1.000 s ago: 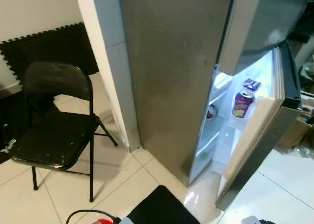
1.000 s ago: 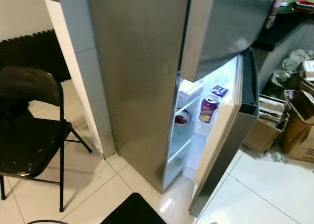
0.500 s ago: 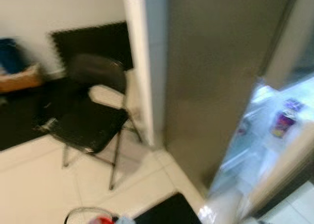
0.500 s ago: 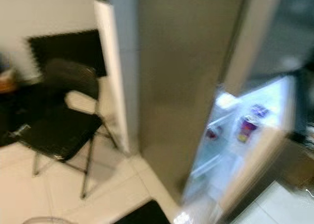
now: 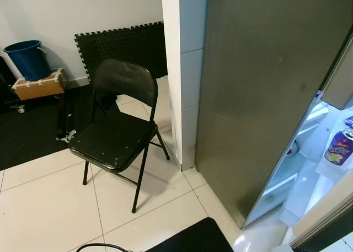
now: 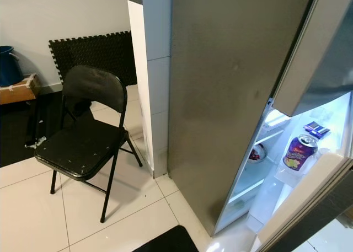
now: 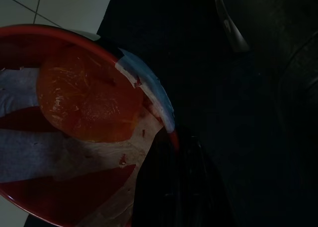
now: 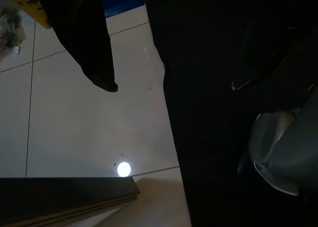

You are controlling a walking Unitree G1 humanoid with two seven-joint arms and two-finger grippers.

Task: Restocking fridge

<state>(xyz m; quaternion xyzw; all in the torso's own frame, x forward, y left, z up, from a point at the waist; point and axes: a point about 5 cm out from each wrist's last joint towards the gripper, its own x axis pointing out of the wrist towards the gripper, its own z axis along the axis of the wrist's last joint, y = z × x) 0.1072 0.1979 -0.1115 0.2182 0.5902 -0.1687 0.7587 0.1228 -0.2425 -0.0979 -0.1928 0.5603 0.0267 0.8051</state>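
Matting, black, is seen at the bottom centre of the right eye view as a dark mat (image 6: pixel 168 242) on the white tiled floor (image 6: pixel 33 208). In the left wrist view a red bowl (image 7: pixel 30 197) holding an orange translucent object (image 7: pixel 87 100) is seen at the left of the frame, with the left gripper (image 7: pixel 179 187) lying dark at the bottom centre, against the bowl's rim; whether its fingers are closed on the rim cannot be told. In the right wrist view one black finger of the right gripper (image 8: pixel 92 48) is seen at the upper left over pale tiles, and how far that gripper is open cannot be told.

Farther off, a black folding chair (image 6: pixel 83 141) is placed at the centre left of the right eye view. The steel-grey fridge (image 6: pixel 231 86) is seen at the centre and right, with its lower door (image 6: pixel 309 191) swung open at the lower right. On the lit door shelf a purple can (image 6: pixel 298 151) is kept upright, and a small dark blue packet (image 6: pixel 315 129) is seen just above it. A small bowl with something red (image 6: pixel 257 153) is set on an inner shelf.

At the upper left, a black foam mat (image 6: pixel 94 51) is leaned against the wall, and a blue bucket (image 5: pixel 27 59) is seen on top of a cardboard box (image 5: pixel 38 85).
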